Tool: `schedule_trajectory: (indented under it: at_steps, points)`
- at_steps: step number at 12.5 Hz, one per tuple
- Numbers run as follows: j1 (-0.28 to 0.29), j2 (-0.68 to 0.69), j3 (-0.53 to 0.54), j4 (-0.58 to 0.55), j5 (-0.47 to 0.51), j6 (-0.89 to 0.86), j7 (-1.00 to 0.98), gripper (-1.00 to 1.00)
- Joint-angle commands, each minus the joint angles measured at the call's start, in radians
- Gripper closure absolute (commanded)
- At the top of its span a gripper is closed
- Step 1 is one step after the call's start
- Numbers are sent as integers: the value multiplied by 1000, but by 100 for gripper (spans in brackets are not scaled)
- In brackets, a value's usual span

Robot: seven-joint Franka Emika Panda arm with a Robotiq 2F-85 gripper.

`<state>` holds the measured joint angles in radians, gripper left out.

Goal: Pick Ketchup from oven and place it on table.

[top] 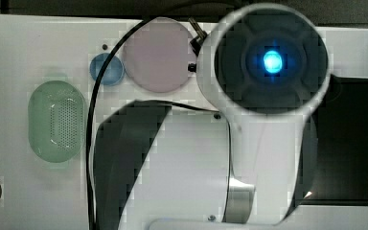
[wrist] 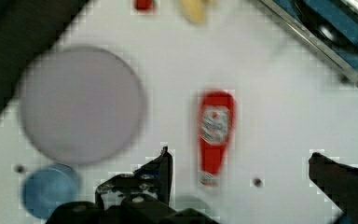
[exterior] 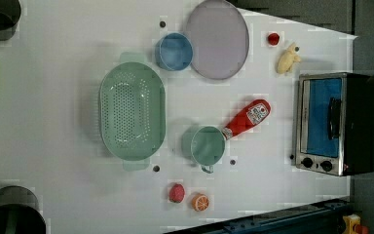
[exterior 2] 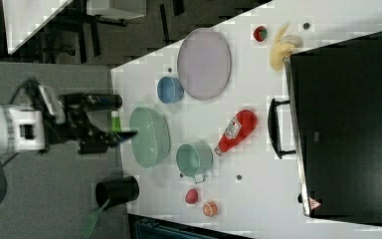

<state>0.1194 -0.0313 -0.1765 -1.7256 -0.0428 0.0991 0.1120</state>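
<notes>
Ketchup [exterior: 247,118] lies flat on the table [exterior: 68,175] btw the oven [exterior: 335,123] w/ its door closed & a green cup [exterior: 207,145], cap end by the cup, while the gripper [wrist: 240,170] hangs above it, fingers [wrist: 164,169] spread wide & holding nothing.

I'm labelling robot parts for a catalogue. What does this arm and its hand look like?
The arm has smooth white shells with dark grey joint sections and a silver ring. One round black cap glows blue at its centre. A black cable runs alongside. The hand is black, with dark fingers.
</notes>
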Motion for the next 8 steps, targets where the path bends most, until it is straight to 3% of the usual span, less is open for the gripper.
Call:
schedule_trajectory:
  at_steps: [1,8]
  points:
    - [5,10,12,75,19,-126,77,-100]
    - [5,20,12,79,19,-78,77,-100]
